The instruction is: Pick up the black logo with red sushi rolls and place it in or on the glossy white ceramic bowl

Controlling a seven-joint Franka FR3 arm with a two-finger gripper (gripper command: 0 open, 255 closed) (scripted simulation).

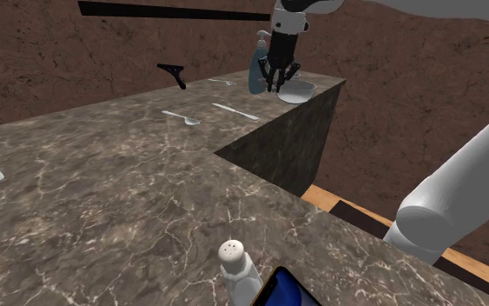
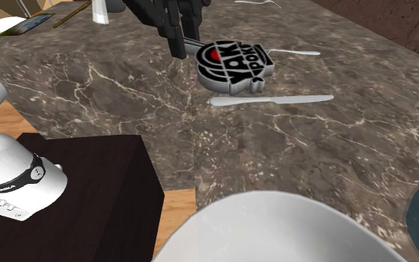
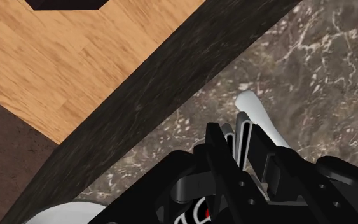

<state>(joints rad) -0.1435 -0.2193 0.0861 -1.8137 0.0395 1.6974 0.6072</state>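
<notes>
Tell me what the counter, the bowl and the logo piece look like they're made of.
Counter: dark brown stone, probably marble, judging by the pale branching veins, with a slight sheen. Bowl: plain smooth white, possibly ceramic, though nothing confirms it. Logo: thick rigid black slab with grey sides and black lettering on white and a red dot on its face. It could be plastic, but the look leaves that open.

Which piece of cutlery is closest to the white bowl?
The knife, the straight flat one; the spoon and the other piece lie farther from the bowl.
</notes>
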